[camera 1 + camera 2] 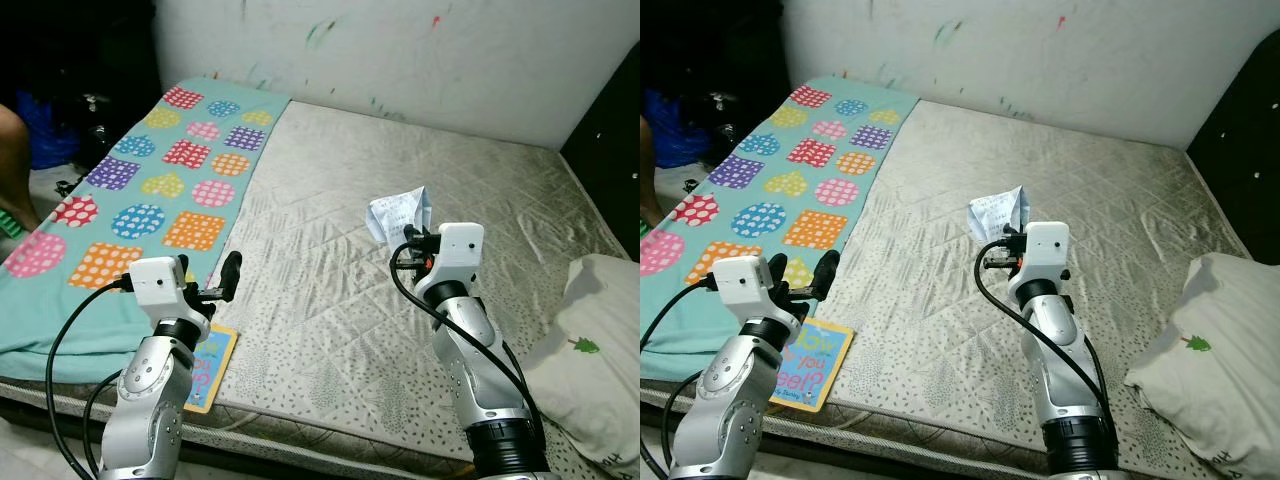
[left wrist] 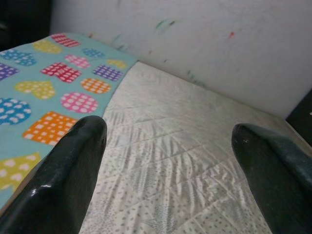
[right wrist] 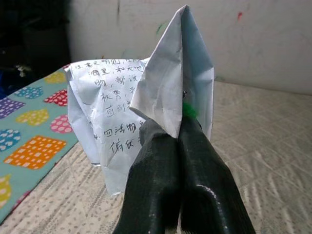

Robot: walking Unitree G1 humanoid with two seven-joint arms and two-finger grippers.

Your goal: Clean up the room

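Over the bed, head cam (left eye): right gripper (image 1: 410,232) held up above the bare grey quilted mattress (image 1: 420,170), w/ a crumpled white sheet of handwritten paper (image 1: 398,212) sticking up from its tips. Left gripper (image 1: 228,278) raised near the mattress's front edge, nothing in it.
Bedding: turquoise blanket w/ coloured polka-dot patches (image 1: 130,190) covers the robot's-left strip of the bed; white pillow w/ small green print (image 1: 590,330) at the right edge.
Loose item: thin children's picture book w/ blue-and-yellow cover (image 1: 212,368) lies flat at the front edge, just under the left arm.
Head cam (right eye): same layout; book cover more exposed here, large letters visible on it. Pillow seen more fully.
Left wrist cam: two black fingers (image 2: 63,180) spread wide apart, mattress and blanket between them, nothing held. Gives the finger gap, which head views show only side-on.
Right wrist cam: two fingers pressed together, pinching the paper at its lower folded part. Handwritten lines legible as script; a small green speck sits at the pinch point, identity unclear.
Handling (judgement): paper is v. light, limp, creased; tears or slips easily, so a firm pinch on a doubled fold, as now, suits it. No weight concern.
Book (judgement): stiff, flat, thin; likely needs an edge grip where it overhangs the mattress.
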